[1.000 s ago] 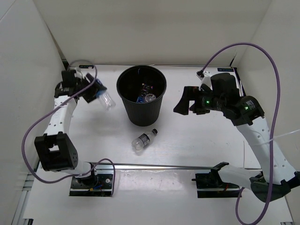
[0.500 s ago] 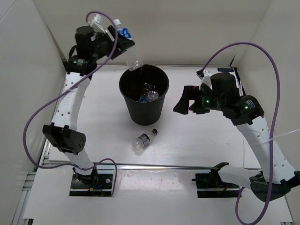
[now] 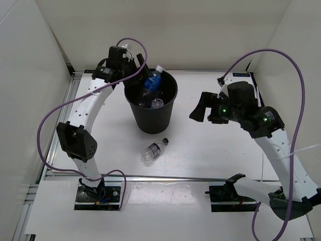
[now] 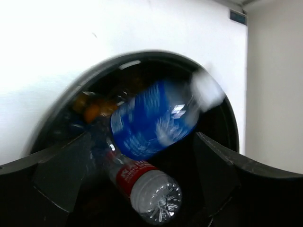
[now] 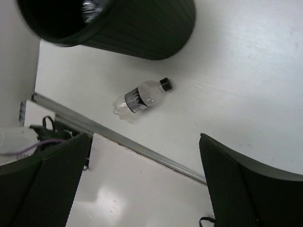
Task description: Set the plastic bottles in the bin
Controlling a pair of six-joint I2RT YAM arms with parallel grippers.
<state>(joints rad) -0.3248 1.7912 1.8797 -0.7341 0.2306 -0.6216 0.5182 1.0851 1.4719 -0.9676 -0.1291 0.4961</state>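
**Blue-label bottle is out of the left tool and in the bin**

Half a second back your left tool (image 3: 133, 68) held the blue-label bottle (image 3: 151, 82) above the bin (image 3: 150, 119). Now it's lower at the far-left rim, fingers spread. The bottle is free in the bin's mouth, long axis tilted, cap toward the far side. Your right tool (image 3: 198, 111) hangs open and empty. The dark-label bottle (image 3: 153, 149) lies on the tabletop (image 3: 210, 145) near the bin, cap pointing at it.

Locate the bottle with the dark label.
In the top view, the dark-labelled bottle lies on its side on the table, just in front of the bin, toward the arm bases.
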